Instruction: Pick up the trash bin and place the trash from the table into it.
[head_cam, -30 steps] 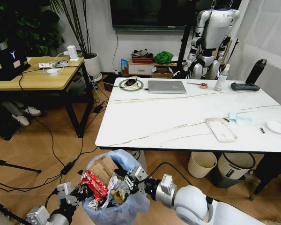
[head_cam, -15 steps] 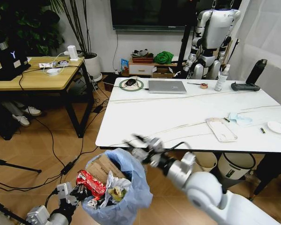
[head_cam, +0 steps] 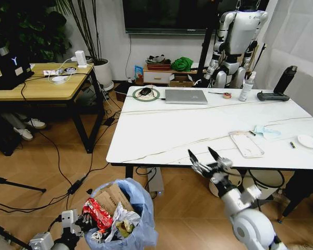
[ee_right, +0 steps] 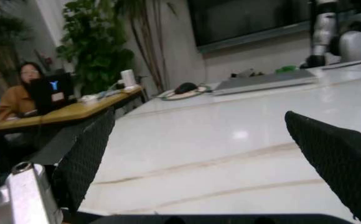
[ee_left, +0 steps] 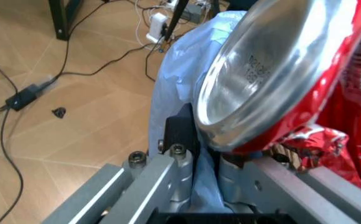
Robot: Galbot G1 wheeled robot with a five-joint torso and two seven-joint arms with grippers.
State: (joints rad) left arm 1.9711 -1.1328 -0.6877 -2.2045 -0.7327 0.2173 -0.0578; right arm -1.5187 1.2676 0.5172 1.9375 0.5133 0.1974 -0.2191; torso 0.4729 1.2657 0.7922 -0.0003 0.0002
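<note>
Nearest the robot, the trash bin [head_cam: 122,219] was held low over the wooden floor, in front of the near edge of the table [head_cam: 172,130] and toward its left corner. Its crinkly light-blue bag bulged over the rim, and folded brown cardboard [head_cam: 110,197], a red wrapper [head_cam: 97,213] and white tissue [head_cam: 117,219] were heaped inside. The left gripper [head_cam: 75,225] was clamped on the bin's side; in the left wrist view its fingers [ee_left: 183,133] were pressed against the blue bag, with a crushed red can [ee_left: 280,79] just above them.

A little farther out, the right gripper [head_cam: 208,162] was held at the table's near edge, right of the bin and apart from it. Its two dark fingers [ee_right: 87,158] were spread wide and nothing was gripped between them; the marble-look top was faced across.

On the table beyond, toward its right end, trash was left lying: a clear plastic tray [head_cam: 245,144], a pale-blue mask [head_cam: 264,131] just behind it, and a white lid [head_cam: 307,140] near the right edge. At the table's far side a silver laptop [head_cam: 185,96] was set.

The bin was judged already lifted and partly filled, with the collecting step in hand. The next move was judged to call for a reach across to the tray or mask.
</note>
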